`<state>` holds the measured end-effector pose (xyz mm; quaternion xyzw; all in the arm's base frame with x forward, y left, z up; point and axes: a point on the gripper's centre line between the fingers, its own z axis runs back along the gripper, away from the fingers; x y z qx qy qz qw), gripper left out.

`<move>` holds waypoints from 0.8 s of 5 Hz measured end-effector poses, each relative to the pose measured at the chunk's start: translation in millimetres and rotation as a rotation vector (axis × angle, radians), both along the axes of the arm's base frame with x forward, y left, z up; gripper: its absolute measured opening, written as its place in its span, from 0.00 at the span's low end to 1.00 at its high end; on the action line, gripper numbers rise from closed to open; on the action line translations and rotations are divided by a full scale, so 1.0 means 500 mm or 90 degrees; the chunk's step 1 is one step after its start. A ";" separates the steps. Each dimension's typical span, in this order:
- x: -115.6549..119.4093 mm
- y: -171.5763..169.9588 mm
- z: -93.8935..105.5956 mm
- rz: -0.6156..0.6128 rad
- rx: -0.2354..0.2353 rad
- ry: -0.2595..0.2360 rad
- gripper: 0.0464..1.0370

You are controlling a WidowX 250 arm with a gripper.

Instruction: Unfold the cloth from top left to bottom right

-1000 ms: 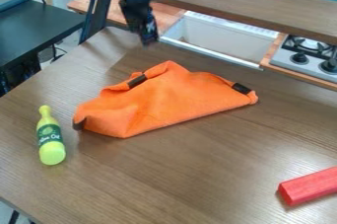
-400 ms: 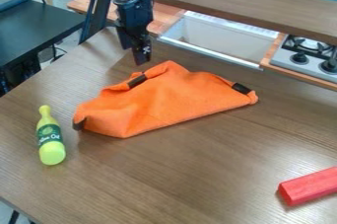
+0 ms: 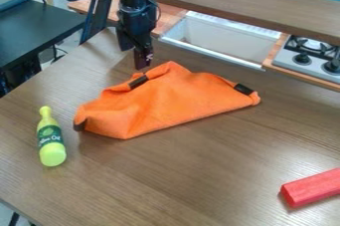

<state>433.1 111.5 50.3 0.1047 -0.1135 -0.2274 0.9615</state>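
Orange folded cloth, black pincer near its upper edge, unclear whether released or clenched

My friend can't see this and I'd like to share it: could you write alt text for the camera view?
A black robot gripper hangs near the far edge of a rumpled, folded orange cloth on a brown table. A yellow-green bottle is at the picture's left, a red block at lower right.

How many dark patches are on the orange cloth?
3 on the cloth: an upper left patch, a right corner patch and a lower left patch. Folds may hide more.
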 end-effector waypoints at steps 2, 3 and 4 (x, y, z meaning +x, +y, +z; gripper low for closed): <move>-0.003 0.000 -0.014 0.027 0.069 0.007 0.96; -0.007 0.005 -0.030 0.031 0.077 0.021 0.96; -0.006 0.007 -0.029 0.032 0.085 0.018 0.96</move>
